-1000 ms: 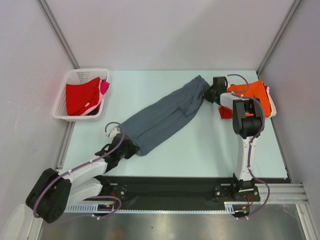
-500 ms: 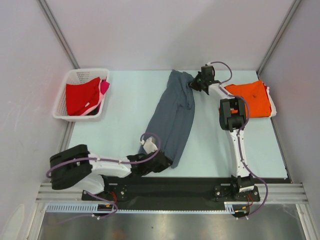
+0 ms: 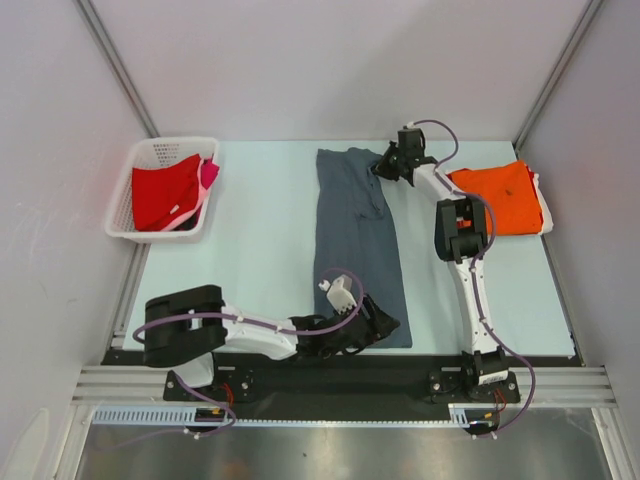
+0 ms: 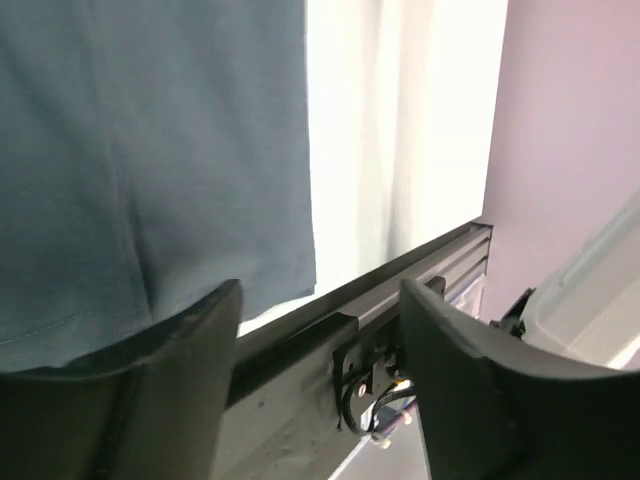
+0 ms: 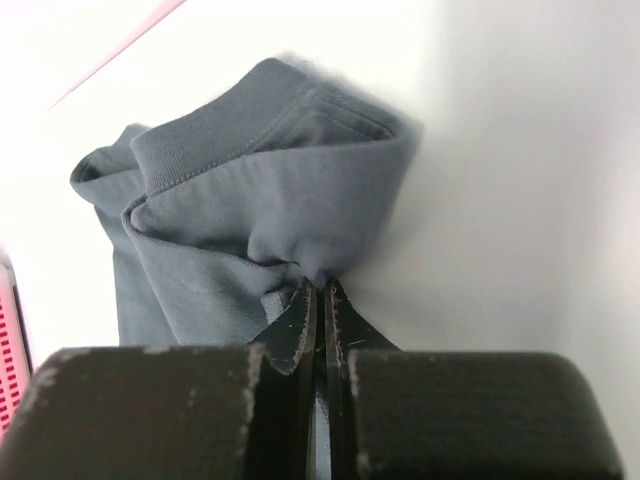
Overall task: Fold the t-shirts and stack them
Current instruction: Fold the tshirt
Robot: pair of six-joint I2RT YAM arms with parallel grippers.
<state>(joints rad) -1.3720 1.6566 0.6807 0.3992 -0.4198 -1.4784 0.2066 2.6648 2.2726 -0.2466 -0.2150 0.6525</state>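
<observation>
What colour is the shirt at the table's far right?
That t-shirt is bright orange; top external view shows it best.

Left arm [image 3: 255, 338]: white link shells, black joint housings, one big black block at the shoulder end. Right arm [image 3: 478, 300]: same white-and-black build, chunky black elbow housing. Purple-grey cable [image 3: 345, 275] runs in loose loops along each arm and is tied to the links. Bases [image 3: 470, 382]: black plates with small fittings and wires, on the black strip at the table's near edge. White block [image 3: 338, 293] on the left wrist. Left gripper [image 4: 320, 295]: fingers [image 4: 470, 400] broad, rounded, matte black plastic. Right gripper [image 5: 320, 295]: blocky black finger bodies with speckled scuffs, jaws tapering to thin black tips.
</observation>
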